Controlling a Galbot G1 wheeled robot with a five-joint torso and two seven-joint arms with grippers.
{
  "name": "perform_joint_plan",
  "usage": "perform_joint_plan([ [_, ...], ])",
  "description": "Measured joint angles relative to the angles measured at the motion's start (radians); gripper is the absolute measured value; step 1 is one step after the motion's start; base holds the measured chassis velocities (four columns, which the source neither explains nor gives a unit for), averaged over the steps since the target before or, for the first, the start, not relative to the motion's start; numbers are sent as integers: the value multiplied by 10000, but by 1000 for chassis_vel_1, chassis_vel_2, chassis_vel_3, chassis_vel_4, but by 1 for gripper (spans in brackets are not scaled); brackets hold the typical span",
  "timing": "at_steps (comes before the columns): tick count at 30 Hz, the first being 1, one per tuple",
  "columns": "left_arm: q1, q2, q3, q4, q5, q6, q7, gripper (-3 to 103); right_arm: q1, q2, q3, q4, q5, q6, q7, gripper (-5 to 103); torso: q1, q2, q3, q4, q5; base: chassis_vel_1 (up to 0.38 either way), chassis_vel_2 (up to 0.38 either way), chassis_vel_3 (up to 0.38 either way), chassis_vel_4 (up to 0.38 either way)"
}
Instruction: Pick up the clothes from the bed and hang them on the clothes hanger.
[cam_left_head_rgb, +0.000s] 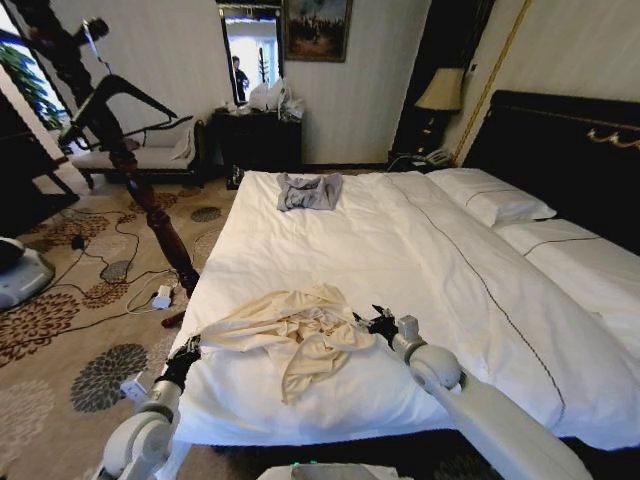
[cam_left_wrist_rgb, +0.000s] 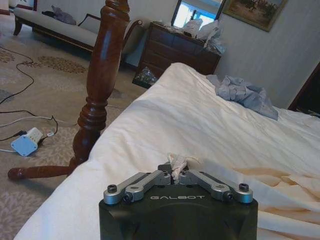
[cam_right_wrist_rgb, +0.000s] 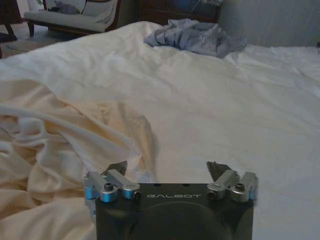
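The clothes, a crumpled cream shirt (cam_left_head_rgb: 290, 335), lie near the foot of the bed (cam_left_head_rgb: 430, 260) on the white sheet. My left gripper (cam_left_head_rgb: 187, 352) is at the shirt's left edge, near the mattress side. In the left wrist view this gripper (cam_left_wrist_rgb: 176, 172) is shut on a small pinch of the cream fabric (cam_left_wrist_rgb: 178, 161). My right gripper (cam_left_head_rgb: 376, 322) is at the shirt's right edge. It stands open (cam_right_wrist_rgb: 167, 169) low over the sheet, with the shirt's edge (cam_right_wrist_rgb: 115, 130) just ahead of its fingers. The black clothes hanger (cam_left_head_rgb: 118, 95) hangs on the coat stand at the far left.
The dark turned-wood coat stand (cam_left_head_rgb: 150, 200) rises beside the bed's left side (cam_left_wrist_rgb: 102, 75). A grey-blue garment (cam_left_head_rgb: 309, 190) lies farther up the bed. Cables and a white power strip (cam_left_head_rgb: 161, 297) lie on the carpet. Pillows (cam_left_head_rgb: 490, 195) are at the right.
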Motion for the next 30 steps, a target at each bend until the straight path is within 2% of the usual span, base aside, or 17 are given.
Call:
perform_joint_plan([
  [1,0,0,0,0,0,0,0,2,0,0,0,0,0,0,0,88,0,0,0,0,0,0,0,0,0],
  [3,6,-6,-10,-8,1,0,0,2,50,42,-88,-162,-9,4,-24,97,0,0,0,0,0,0,0,0,0],
  [4,8,-7,-26,-10,1,-1,0,2,32,49,-101,-187,-13,5,-47,99,0,0,0,-2,0,0,0,0,0],
  [19,126,-143,-102,-40,17,-10,12,2,283,365,-425,-635,-359,48,-19,100,0,0,0,-1,0,0,0,0,0],
  [21,169,-156,-111,-40,17,-15,22,2,310,366,-439,-682,-359,51,-23,103,0,0,0,0,0,0,0,0,0],
  [24,195,-157,-126,-35,18,-31,44,2,376,359,-552,-780,-338,53,-81,89,0,0,0,-2,-1,0,0,0,0],
  [25,195,-157,-126,-35,18,-31,44,2,376,359,-552,-780,-338,53,-81,89,0,0,0,-2,-1,0,0,0,0],
  [27,157,-155,-128,-35,16,-32,44,2,453,387,-644,-870,-263,45,-114,78,0,0,0,-2,0,0,0,0,0],
  [29,149,-155,-128,-34,15,-32,42,2,482,408,-659,-899,-232,40,-116,78,0,0,0,-2,0,0,0,0,0],
  [30,139,-155,-129,-34,14,-32,39,2,532,436,-676,-937,-148,29,-117,72,0,0,0,-1,0,0,0,0,0],
])
